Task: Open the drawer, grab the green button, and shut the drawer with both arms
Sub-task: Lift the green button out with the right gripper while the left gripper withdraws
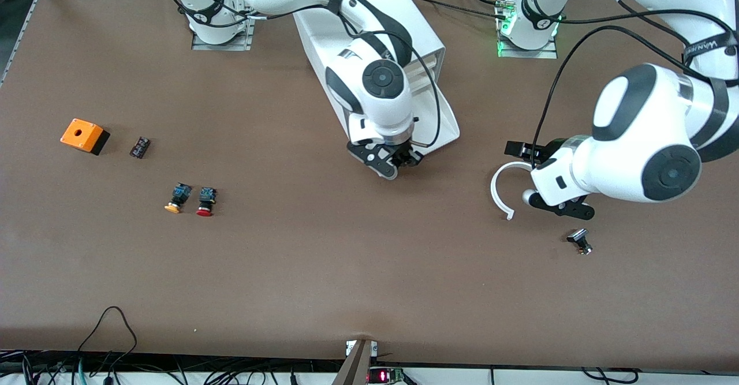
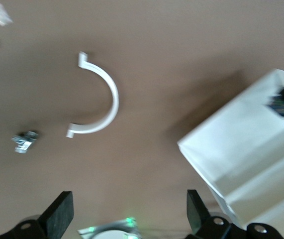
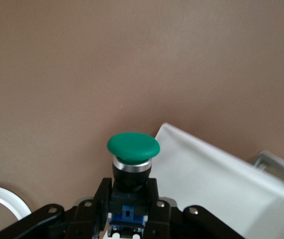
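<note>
R gripper (image 3: 132,219) has the button (image 3: 133,149)
Fingers pinch its black body, green cap sticking out past the tips; L gripper (image 2: 127,219) fingers spread wide over bare table (image 1: 323,269), w/ white arc (image 2: 99,97) ahead

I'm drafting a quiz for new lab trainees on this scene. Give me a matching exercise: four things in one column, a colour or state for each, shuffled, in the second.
Things:
1. right gripper
2. left gripper
3. box with a round hole
4. curved clip

States or colours:
A. orange and black
B. white, lying flat on the table
C. open, holding nothing
D. shut on the green button

Pairs: 1-D, 2-C, 3-A, 4-B
</note>
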Controlling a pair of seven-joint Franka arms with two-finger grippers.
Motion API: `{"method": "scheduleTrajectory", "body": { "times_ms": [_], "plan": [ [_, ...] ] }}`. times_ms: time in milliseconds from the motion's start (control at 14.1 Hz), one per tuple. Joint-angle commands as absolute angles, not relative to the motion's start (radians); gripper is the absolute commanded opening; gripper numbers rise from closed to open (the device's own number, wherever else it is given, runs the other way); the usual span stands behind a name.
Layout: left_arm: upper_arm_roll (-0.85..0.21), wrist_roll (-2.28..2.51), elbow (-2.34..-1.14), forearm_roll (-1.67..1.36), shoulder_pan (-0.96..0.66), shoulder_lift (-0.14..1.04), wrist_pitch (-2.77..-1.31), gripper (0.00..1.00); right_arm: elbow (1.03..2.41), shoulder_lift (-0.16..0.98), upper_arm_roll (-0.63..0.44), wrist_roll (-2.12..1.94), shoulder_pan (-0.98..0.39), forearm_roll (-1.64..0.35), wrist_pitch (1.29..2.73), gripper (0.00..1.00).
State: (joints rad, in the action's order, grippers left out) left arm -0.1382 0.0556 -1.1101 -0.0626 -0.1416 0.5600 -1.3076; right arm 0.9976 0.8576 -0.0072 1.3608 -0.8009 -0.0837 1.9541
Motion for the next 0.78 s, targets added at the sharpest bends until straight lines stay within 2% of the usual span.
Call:
{"method": "scheduleTrajectory", "body": {
  "times_ms": [0, 212, 354, 425, 496, 637, 708],
  "plan": [
    [-0.126, 0.063, -1.046, -0.006, -0.149, 0.584, -1.388, 1.0, 1.008, 0.813, -0.006, 1.142, -0.75, -0.089, 1.901, 0.0],
    [-0.127, 0.099, -1.069, -0.003, -0.149, 0.586, -1.419, 1.0, 1.098, 0.759, -0.009, 0.88, -0.671, -0.09, 1.862, 0.0],
    [-0.127, 0.225, -1.1, -0.005, -0.146, 0.595, -1.503, 0.98, 1.193, 0.724, -0.009, 0.687, -0.612, -0.091, 1.881, 0.0],
    [-0.132, 0.262, -1.161, -0.003, -0.146, 0.582, -1.544, 0.81, 1.247, 0.709, -0.009, 0.619, -0.588, -0.091, 1.905, 0.0],
    [-0.133, 0.296, -1.222, -0.005, -0.147, 0.562, -1.61, 0.79, 1.312, 0.69, -0.009, 0.56, -0.559, -0.091, 1.937, 0.0],
    [-0.135, 0.351, -1.323, -0.006, -0.159, 0.532, -1.748, 0.89, 1.426, 0.658, -0.009, 0.455, -0.496, -0.091, 2.002, 0.0],
    [-0.135, 0.406, -1.371, -0.006, -0.173, 0.523, -1.8, 0.9, 1.466, 0.652, -0.009, 0.405, -0.464, -0.091, 2.026, 0.0]
  ]
}}
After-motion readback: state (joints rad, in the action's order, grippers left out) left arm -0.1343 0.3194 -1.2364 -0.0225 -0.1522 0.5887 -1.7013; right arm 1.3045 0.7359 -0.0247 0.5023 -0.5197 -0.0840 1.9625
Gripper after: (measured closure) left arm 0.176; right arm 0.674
